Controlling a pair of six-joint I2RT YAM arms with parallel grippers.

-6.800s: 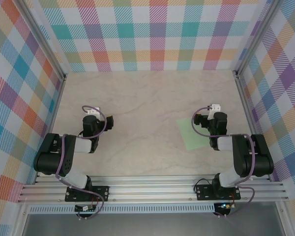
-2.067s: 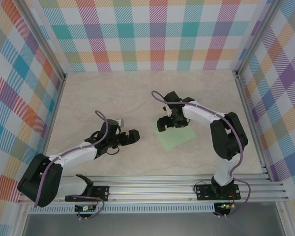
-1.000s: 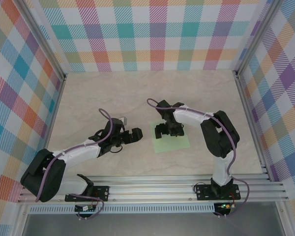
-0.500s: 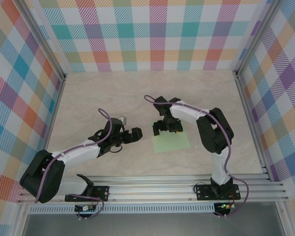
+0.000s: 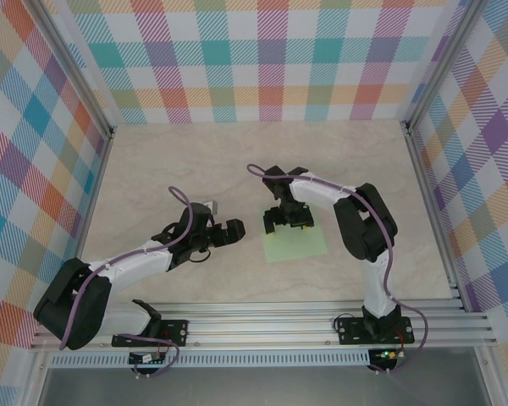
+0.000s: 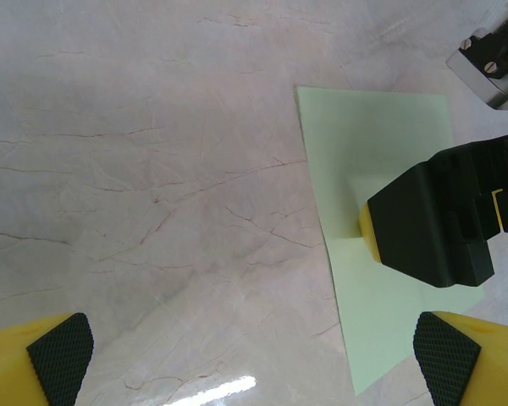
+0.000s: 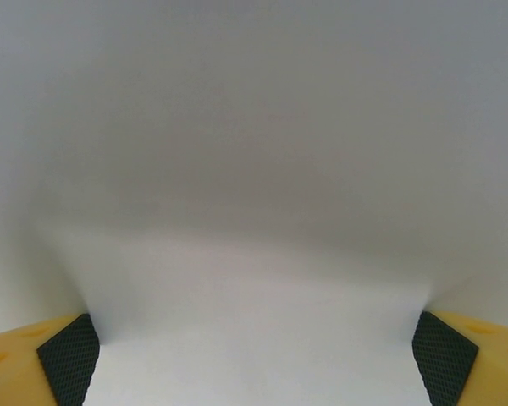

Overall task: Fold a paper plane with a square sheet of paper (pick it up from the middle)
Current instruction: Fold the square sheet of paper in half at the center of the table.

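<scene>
**Item 1. Square sheet of paper** (image 5: 300, 244)
- Pale mint-green, plain, with no crease visible.
- It lies flat on the tabletop (image 5: 186, 169), a little right of centre, with its edges turned slightly off square to the table.
- In the left wrist view the sheet (image 6: 368, 152) takes up the right side, its left edge sharp against the stone pattern.

**Item 2. Right gripper** (image 5: 284, 222)
- The arm runs up from its base at the right and bends back toward the centre.
- The gripper sits over the far-left part of the sheet.
- In the left wrist view its black body (image 6: 432, 224) stands over the paper, with a yellow tip down at paper level. Whether it actually touches cannot be told.
- In the right wrist view the fingers (image 7: 66, 355) are released and spread wide, with a pad at each lower corner.
- A pale, featureless surface lies between them, very close to the lens. Nothing is gripped.

**Item 3. Left gripper** (image 5: 229, 233)
- It is held near the sheet's left side, apart from it and pointing toward it.
- In its own wrist view the fingers (image 6: 61, 355) are released and spread wide, with bare tabletop between the pads and nothing held.

**Item 4. Surroundings**
- The tabletop is beige with a marble-like vein pattern.
- Plaid wall panels (image 5: 271, 59) in several colours stand on three sides.
- An aluminium rail (image 5: 262, 330) at the near edge carries both arm bases.
</scene>
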